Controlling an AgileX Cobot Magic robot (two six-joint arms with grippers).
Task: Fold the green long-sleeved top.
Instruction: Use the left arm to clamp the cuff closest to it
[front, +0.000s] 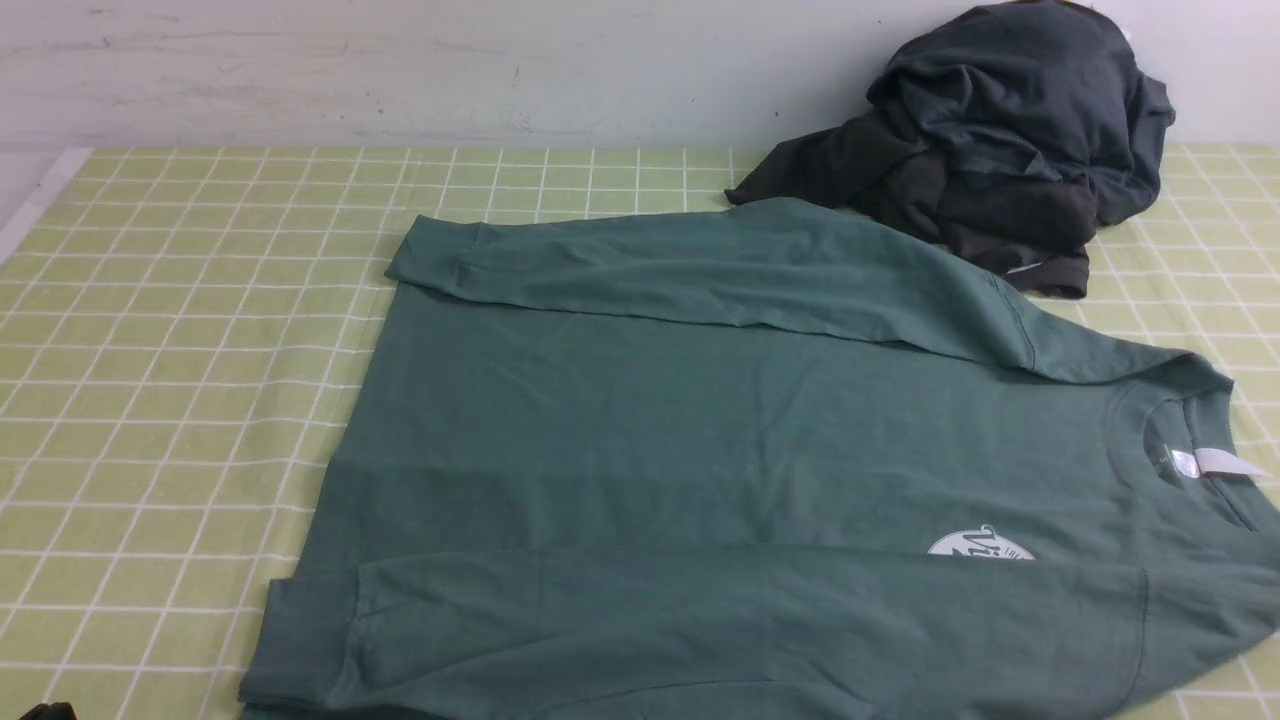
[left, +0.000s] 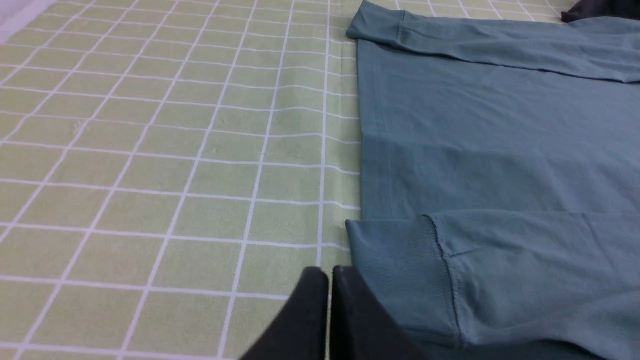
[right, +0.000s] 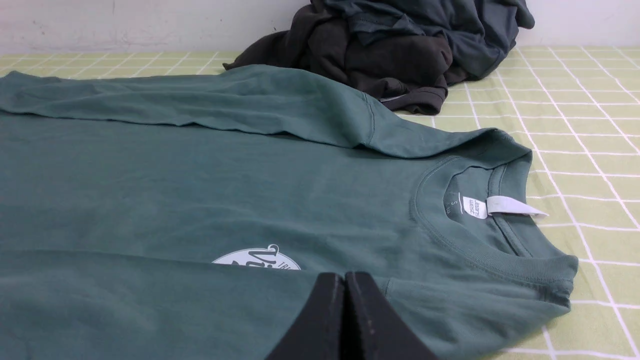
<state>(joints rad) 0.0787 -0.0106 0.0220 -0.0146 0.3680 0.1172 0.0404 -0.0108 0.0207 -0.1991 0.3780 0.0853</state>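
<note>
The green long-sleeved top (front: 720, 430) lies flat on the checked cloth, neck (front: 1190, 440) to the right, hem to the left. Both sleeves are folded in along the body: the far sleeve (front: 700, 265) across the back edge, the near sleeve (front: 700, 630) across the front edge, half covering the white chest logo (front: 975, 546). My left gripper (left: 329, 272) is shut and empty, just beside the near sleeve's ribbed cuff (left: 395, 270). My right gripper (right: 345, 277) is shut and empty, held up in front of the near sleeve.
A dark charcoal-grey garment pile (front: 1000, 140) sits at the back right against the white wall, touching the top's far shoulder. The green checked tablecloth (front: 180, 380) covers the table; its left edge shows at the far left.
</note>
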